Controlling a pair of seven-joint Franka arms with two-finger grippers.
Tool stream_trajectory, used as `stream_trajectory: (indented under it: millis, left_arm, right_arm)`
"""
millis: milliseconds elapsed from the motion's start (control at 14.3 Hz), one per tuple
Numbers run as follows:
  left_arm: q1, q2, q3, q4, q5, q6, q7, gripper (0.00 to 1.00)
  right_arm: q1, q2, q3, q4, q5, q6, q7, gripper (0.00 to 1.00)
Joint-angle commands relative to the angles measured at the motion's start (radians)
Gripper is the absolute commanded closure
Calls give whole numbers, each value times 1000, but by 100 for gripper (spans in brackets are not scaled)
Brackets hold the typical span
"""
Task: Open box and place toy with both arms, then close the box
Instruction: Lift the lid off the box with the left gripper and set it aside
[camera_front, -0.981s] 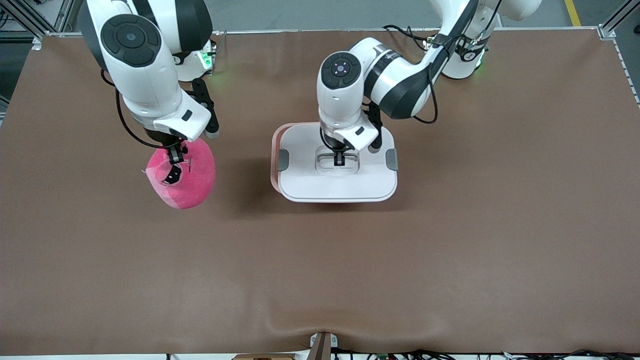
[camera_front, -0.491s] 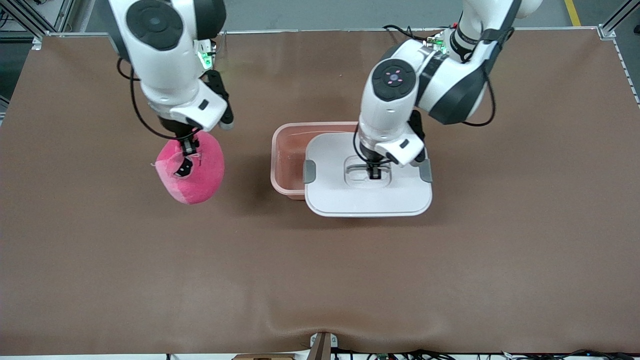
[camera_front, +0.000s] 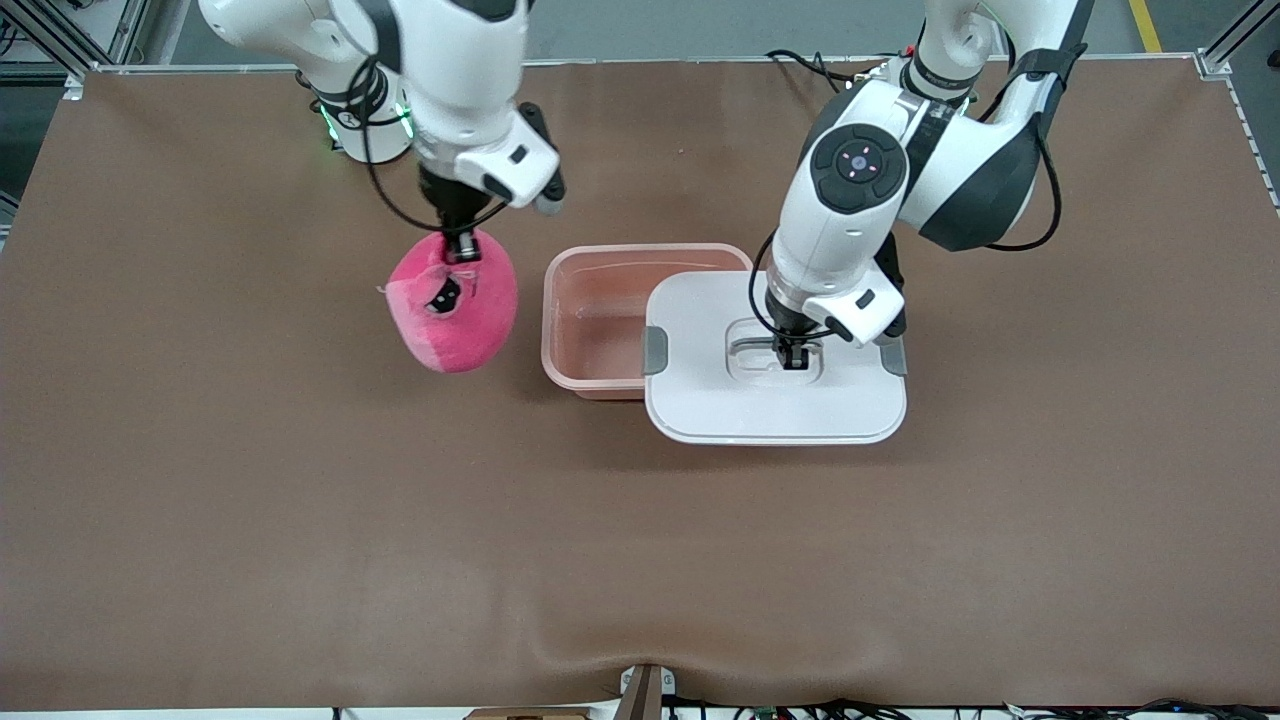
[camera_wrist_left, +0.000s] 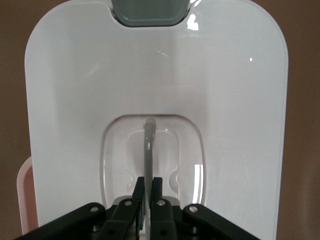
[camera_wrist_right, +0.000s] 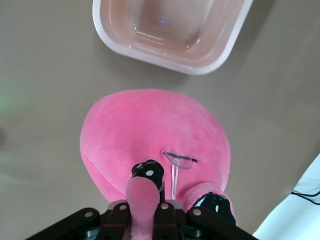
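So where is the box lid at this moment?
In the front view the white lid hangs from the left gripper, shut on its top handle. It is shifted toward the left arm's end, overlapping that end of the open pink box.

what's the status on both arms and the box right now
Left gripper shut on lid handle, lid partly over the box. Right gripper shut on toy, beside box. Nothing in the way.

You had even, bright overhead light on the table (camera_front: 300, 520), with soft shadows under the box (camera_front: 600, 300) and the toy (camera_front: 455, 305). In the left wrist view the lid (camera_wrist_left: 100, 75) threw back white glare streaks, and the left gripper (camera_wrist_left: 148, 200) sat slightly soft. The right wrist view blurred only at the right gripper (camera_wrist_right: 145, 210).
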Motion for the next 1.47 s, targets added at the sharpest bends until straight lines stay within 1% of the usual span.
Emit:
stream_trajectory:
  millis: [0, 210, 420, 701, 981, 1121, 1402]
  left_arm:
    - [59, -72, -11, -68, 15, -3, 95, 100]
    - [113, -99, -11, -105, 15, -3, 179, 100]
    - [172, -124, -11, -134, 14, -3, 279, 100]
    - [249, -132, -11, -139, 12, -15, 400, 100]
    - [326, -132, -13, -139, 3, -17, 482, 100]
    - [327, -129, -11, -139, 2, -17, 485, 100]
    - [329, -125, -10, -139, 2, -17, 486, 100]
  right_arm:
    - [83, 31, -8, 7, -68, -11, 85, 100]
    - [110, 67, -7, 21, -70, -9, 124, 100]
    - [137, 122, -7, 65, -70, -20, 134, 100]
    - [186, 188, -10, 107, -85, -20, 142, 100]
    - [213, 230, -8, 117, -94, -18, 200, 100]
    - [238, 257, -8, 137, -113, -18, 241, 100]
    - [247, 296, -8, 173, -111, -6, 280, 100]
